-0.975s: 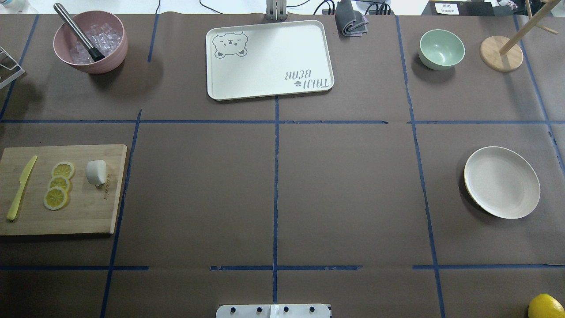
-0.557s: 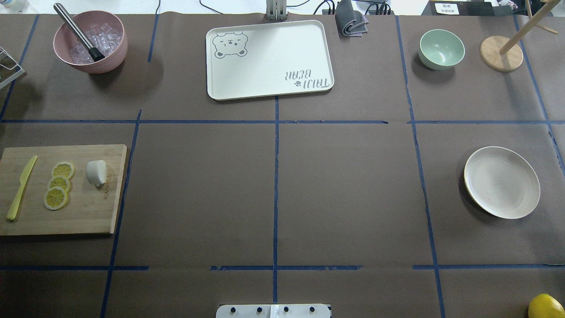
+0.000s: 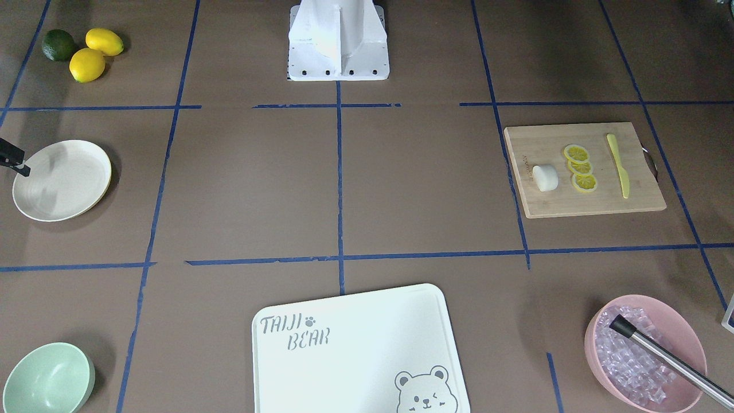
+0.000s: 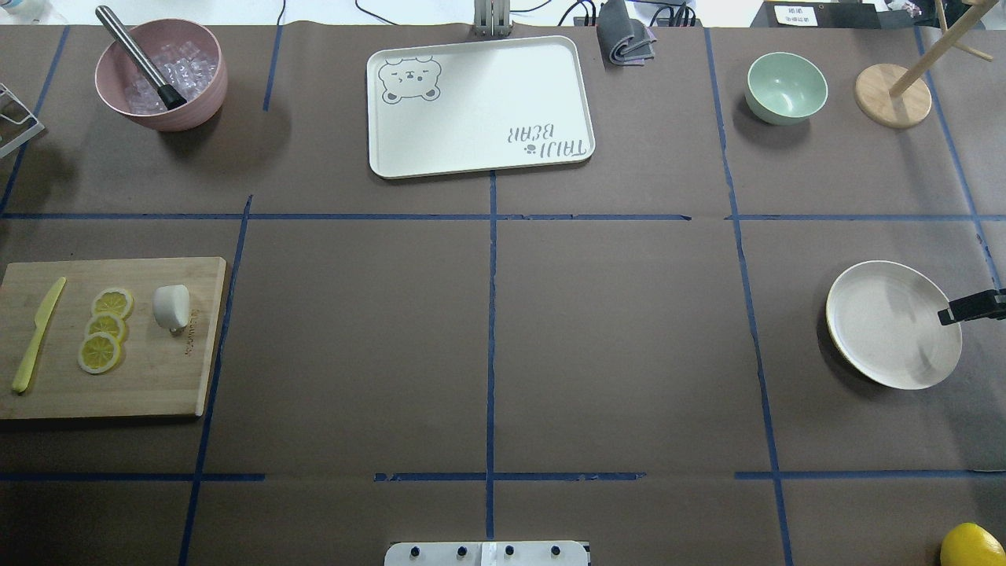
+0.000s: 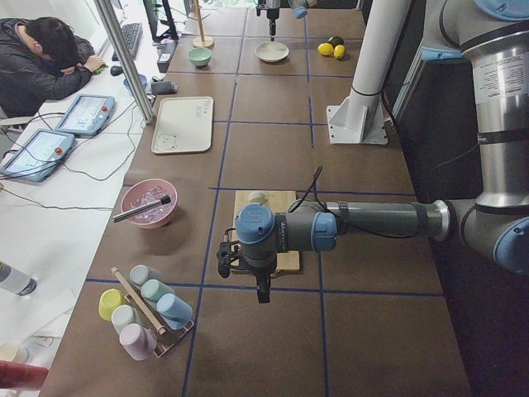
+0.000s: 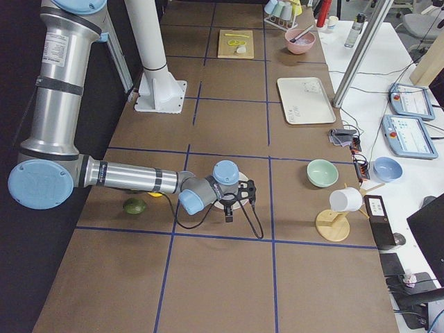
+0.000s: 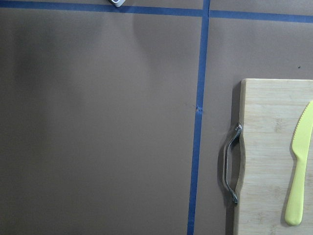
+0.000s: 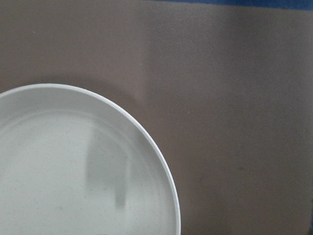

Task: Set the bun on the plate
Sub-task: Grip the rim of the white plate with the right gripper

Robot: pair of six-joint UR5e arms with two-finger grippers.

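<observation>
- One bun (image 4: 171,306) lies on cutting board (image 4: 157,377), beside lemon slices (image 4: 104,328).
- Plate (image 4: 880,346) well apart, on robot's right.
- Right gripper (image 4: 967,309) tip over plate rim; opening can't tell.
- Left gripper (image 5: 263,288) near board; can't tell.

The cutting board (image 4: 141,385) is showing pale wood grain; its handle (image 7: 226,164) is shining like metal; the plate (image 8: 58,186) is looking smooth, faintly speckled, matt.

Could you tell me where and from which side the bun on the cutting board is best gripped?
Probably from straight above, across the middle of the bun, closing on its near and far sides. It is a stubby rounded lump; the lemon slices lie close on one side, while those two sides face bare cutting board.
</observation>
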